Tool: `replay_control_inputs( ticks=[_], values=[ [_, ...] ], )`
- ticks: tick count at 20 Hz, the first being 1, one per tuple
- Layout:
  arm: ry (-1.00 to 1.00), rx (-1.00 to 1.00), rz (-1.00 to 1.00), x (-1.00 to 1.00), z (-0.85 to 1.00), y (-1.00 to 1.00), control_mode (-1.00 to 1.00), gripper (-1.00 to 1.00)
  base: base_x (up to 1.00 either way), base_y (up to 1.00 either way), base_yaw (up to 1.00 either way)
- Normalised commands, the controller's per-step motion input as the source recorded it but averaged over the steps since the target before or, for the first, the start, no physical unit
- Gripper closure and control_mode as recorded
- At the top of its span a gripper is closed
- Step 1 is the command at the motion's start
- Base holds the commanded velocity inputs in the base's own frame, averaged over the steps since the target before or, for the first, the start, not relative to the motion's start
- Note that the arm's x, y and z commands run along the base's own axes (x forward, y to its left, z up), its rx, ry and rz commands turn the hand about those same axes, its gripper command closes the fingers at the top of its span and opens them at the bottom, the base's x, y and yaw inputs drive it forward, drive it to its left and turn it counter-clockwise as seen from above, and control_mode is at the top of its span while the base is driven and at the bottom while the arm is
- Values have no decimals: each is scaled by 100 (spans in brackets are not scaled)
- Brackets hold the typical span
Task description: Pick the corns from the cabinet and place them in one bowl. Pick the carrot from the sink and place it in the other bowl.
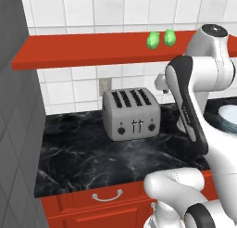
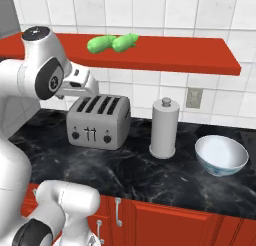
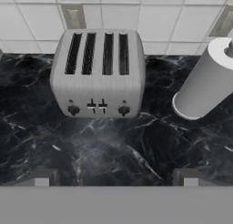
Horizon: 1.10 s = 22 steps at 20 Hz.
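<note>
Both corns (image 2: 112,42) lie side by side, about touching, on the cabinet (image 2: 190,55) toward its back edge. The pale bowl (image 2: 221,155) sits on the counter (image 2: 150,175) near its right end. The gripper (image 3: 116,177) hangs over the counter before the toaster (image 3: 98,73), jaws wide apart and empty.

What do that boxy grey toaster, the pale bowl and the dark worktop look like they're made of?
The boxy grey four-slot toaster looks like brushed metal: dull silver sides with a soft sheen. The round pale bluish-white bowl seems to be glass or glazed ceramic, smooth and faintly translucent; the look leaves that open. The black countertop reads as polished marble, with white veins running through it.
</note>
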Motion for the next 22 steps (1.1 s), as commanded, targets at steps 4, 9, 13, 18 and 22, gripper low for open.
replay_control_inputs(
  ticks=[4, 9, 13, 18, 22],
  values=[
    [-9, 0, -14, 0, 73, -17, -100, -100, 0, 0, 0],
    [-4, 0, -11, 0, 76, -20, -100, -100, 0, 0, 0],
    [0, 0, -7, 2, 62, -21, -100, -100, 0, 0, 0],
    [-1, 0, -1, 43, 18, -18, -100, -100, 0, 0, 0],
    [0, 0, 0, 52, 5, -11, -100, -100, 0, 0, 0]
  ],
)
